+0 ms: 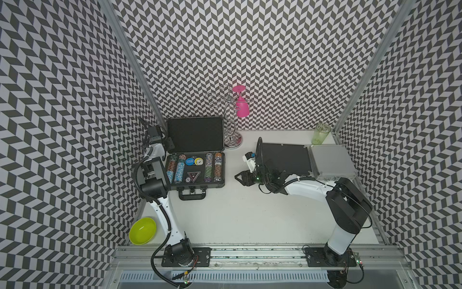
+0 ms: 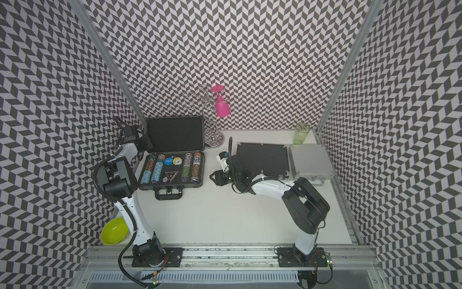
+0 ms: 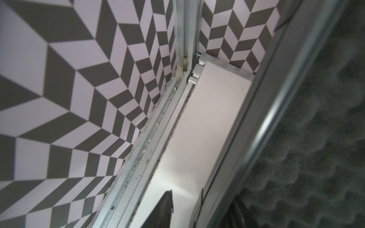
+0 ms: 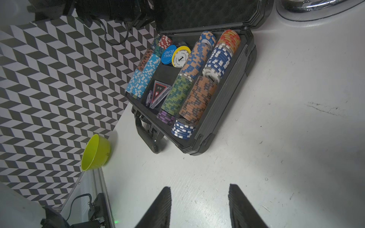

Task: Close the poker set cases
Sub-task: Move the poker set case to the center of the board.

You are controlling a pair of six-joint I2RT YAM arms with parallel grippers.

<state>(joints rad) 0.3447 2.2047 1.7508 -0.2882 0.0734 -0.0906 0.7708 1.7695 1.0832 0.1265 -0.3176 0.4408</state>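
1. Large case (image 1: 197, 187) sits at the back left of the table (image 1: 250, 220) and is open. Its lid (image 1: 195, 133) stands upright near the back wall, foam facing front, and chips (image 1: 208, 170) fill the base. At the right, the black case (image 1: 285, 160) and silver case (image 1: 332, 162) both lie shut.
2. Left gripper (image 1: 169, 144) is low on the lid's left edge, near the hinge. The wrist view shows one finger (image 3: 167, 207) outside the rim. Cannot tell whether the jaws pinch the rim or only straddle it.
3. Step in hand (judged): swing the lid forward and down. A hold near the hinge gives poor leverage, so a push higher on the lid would be better. Follow the hinge arc, then press above the handle (image 1: 192, 195). Tall chip rows might hold the lid up.
4. Right gripper (image 4: 199, 189) has its jaws spread and empty. It is well above bare table between the large and black cases, free to press.
5. Room: the lid's sweep over the base looks clear. The rack (image 1: 233, 143) stands just beside the lid's right edge. Side wall close by left gripper. Bowl (image 1: 142, 230) is well apart at the front left.
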